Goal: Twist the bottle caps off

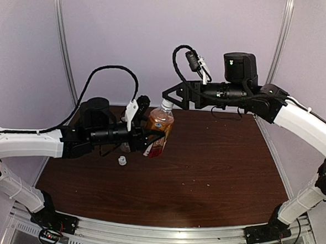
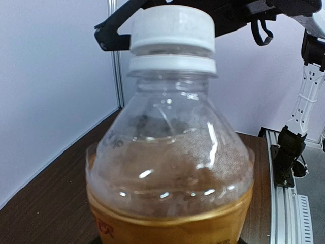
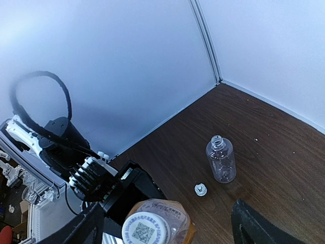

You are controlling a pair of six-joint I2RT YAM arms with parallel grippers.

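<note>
A small white screw cap (image 2: 171,28) is sitting on the neck of the amber bottle (image 1: 160,122), with a white collar ring just below it. From above, a square printed code is showing on the cap's top. The bottle is being held up off the table (image 1: 215,169), leaning a little. Amber-brown liquid is filling its lower part, while the clear shoulder above the liquid line is showing droplets and reflections. A red-and-white label is wrapping around its body.

The left gripper (image 1: 152,138) is clamping the bottle's body from the side. The right gripper (image 3: 170,231) is hanging over the cap with its jaws spread wide. One finger is standing on each side of the cap, and neither is touching it.

Farther back on the table, the clear bottle (image 3: 221,160) is standing upright with its neck open and no liquid showing inside it. A loose cap (image 3: 201,189) is lying on the wood just beside that bottle, apart from it. In the overhead view the left gripper is hiding most of the clear bottle.
</note>
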